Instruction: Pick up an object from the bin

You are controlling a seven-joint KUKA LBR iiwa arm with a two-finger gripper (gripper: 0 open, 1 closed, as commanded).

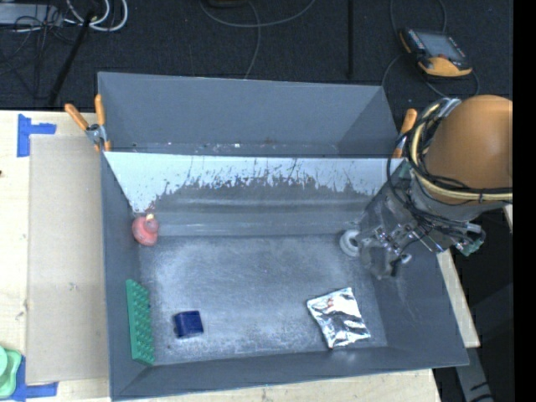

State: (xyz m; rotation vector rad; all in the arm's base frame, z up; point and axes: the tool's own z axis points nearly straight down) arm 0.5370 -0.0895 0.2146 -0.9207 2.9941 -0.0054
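The jaws hang at the bin's (243,115) right side, just beside a pale ring (349,241); released or clenched, I cannot tell. A foil packet (338,317) lies near, toward the front.

Dark floor (293,48), loose cables (110,8), pale wooden table (10,241)

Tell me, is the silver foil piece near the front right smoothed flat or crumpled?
Crumpled. The silver foil piece shows creases and uneven glints, lying on the bin floor apart from the tool.
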